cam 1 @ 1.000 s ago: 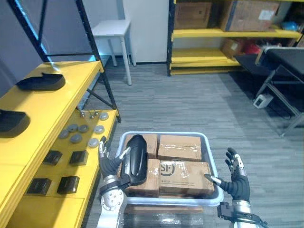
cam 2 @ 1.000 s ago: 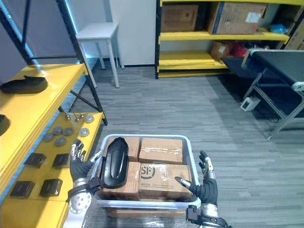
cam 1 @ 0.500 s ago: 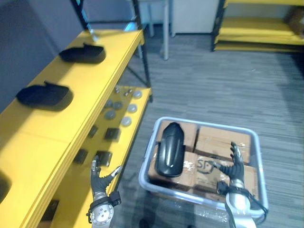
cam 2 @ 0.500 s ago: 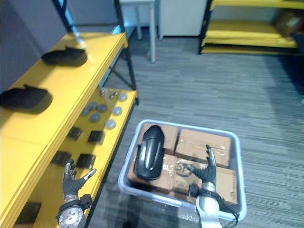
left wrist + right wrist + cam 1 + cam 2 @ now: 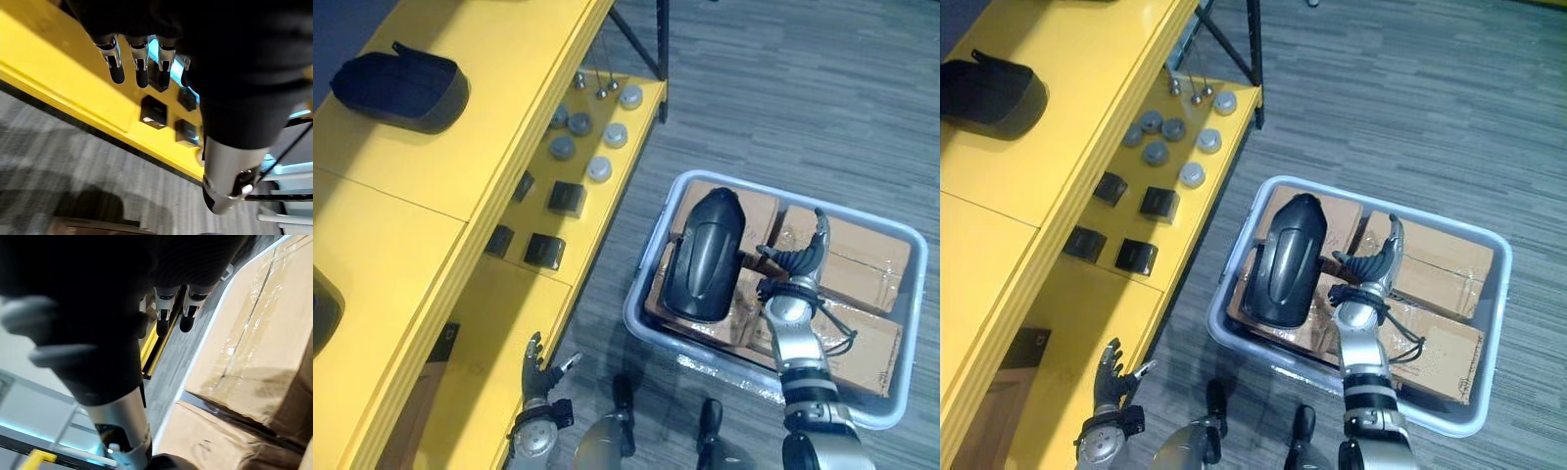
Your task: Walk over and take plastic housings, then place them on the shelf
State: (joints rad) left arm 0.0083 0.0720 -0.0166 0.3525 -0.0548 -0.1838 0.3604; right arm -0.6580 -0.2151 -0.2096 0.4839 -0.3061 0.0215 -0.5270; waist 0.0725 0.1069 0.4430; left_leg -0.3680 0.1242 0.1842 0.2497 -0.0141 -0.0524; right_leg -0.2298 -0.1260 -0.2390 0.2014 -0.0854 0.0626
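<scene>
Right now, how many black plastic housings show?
3 black plastic housings: one on cardboard boxes in the grey bin, one on the yellow shelf, another cut off at frame edge; more may be hidden.

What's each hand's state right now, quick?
Left hand: open, empty.
Right hand: open, beside the black housing, not gripping it.

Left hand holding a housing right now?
No, the left hand is open and empty beside the yellow shelf, while the black housing lies on the cardboard boxes.
</scene>
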